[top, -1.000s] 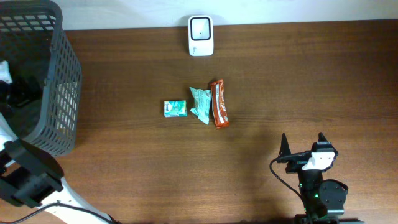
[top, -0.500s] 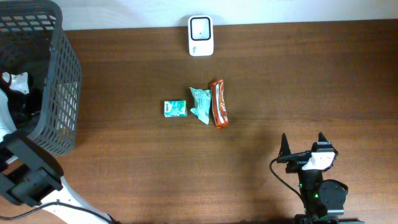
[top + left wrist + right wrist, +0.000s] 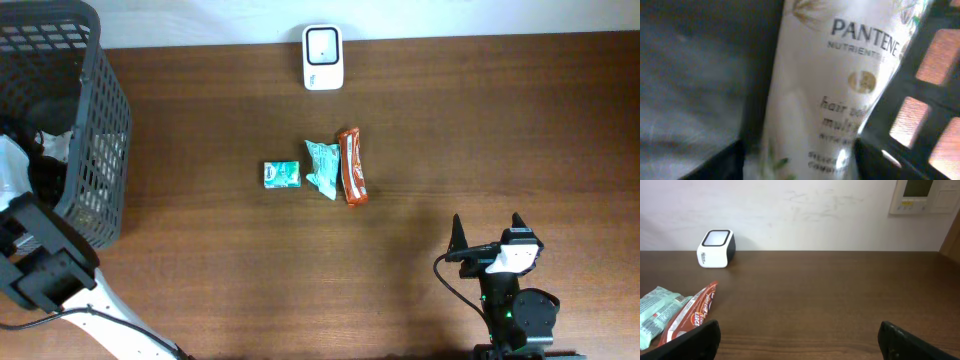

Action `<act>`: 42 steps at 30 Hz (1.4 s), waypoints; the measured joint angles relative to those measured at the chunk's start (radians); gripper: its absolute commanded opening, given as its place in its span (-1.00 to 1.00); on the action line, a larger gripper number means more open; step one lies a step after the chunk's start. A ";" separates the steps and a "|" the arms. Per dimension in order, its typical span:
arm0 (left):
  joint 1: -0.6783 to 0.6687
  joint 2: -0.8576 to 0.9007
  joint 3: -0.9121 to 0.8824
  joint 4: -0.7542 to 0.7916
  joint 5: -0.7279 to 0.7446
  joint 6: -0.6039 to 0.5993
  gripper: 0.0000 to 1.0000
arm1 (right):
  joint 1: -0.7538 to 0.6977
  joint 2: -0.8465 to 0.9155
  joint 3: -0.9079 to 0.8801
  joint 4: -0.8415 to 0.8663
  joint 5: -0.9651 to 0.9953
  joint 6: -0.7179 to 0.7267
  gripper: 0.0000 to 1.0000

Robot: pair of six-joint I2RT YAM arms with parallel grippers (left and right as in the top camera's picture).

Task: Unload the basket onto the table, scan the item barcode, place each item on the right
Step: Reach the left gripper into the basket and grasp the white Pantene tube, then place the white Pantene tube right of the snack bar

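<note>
While your left gripper [image 3: 800,162] sits inside the grey basket [image 3: 105,130], its fingers [image 3: 722,160] flank a white Pantene tube [image 3: 840,75] close at both sides, but blur keeps you from telling whether they pinch it. Your right gripper [image 3: 487,224] hangs spread wide and empty over the table [image 3: 200,280], well apart from the scanner [image 3: 323,57] and the snack packets [image 3: 320,168].

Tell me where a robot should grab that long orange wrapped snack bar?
Probably from straight above, pinching across the narrow width: the long orange wrapped snack bar lies flat. Best near its end toward the white scanner, which pokes past the crumpled teal packet against one long edge.
</note>
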 measured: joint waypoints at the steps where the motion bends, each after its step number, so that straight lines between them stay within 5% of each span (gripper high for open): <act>1: -0.001 0.000 0.000 0.011 -0.027 -0.021 -0.63 | 0.000 0.000 0.000 0.000 0.000 0.000 0.97; 2: 0.000 0.000 0.001 0.013 -0.049 -0.049 -0.89 | 0.000 0.000 0.000 0.000 0.000 0.000 0.97; 9: 0.004 0.051 0.232 -0.130 -0.126 -0.193 -1.00 | 0.000 0.000 0.000 0.000 0.000 0.000 0.97; 16: 0.004 0.057 0.969 -0.343 0.051 -0.385 -1.00 | 0.000 0.000 0.000 0.000 0.000 0.000 0.97; 20: 0.003 0.018 1.211 -0.336 0.251 -0.553 -1.00 | 0.000 0.000 0.000 0.000 0.000 0.000 0.97; 26: -0.143 -0.071 1.216 -0.286 0.412 -0.648 -1.00 | 0.000 0.000 0.000 0.000 0.000 0.000 0.97; 32: -0.572 -0.093 1.150 -0.303 0.364 -0.665 -1.00 | 0.000 0.000 0.000 0.000 0.000 0.000 0.97; 37: -0.939 -0.101 0.836 -0.246 0.008 -0.931 -1.00 | 0.000 0.000 0.000 0.000 0.000 0.000 0.97; 42: -1.176 -0.102 0.338 0.172 -0.110 -1.068 -1.00 | 0.000 0.000 0.000 0.000 0.000 0.000 0.97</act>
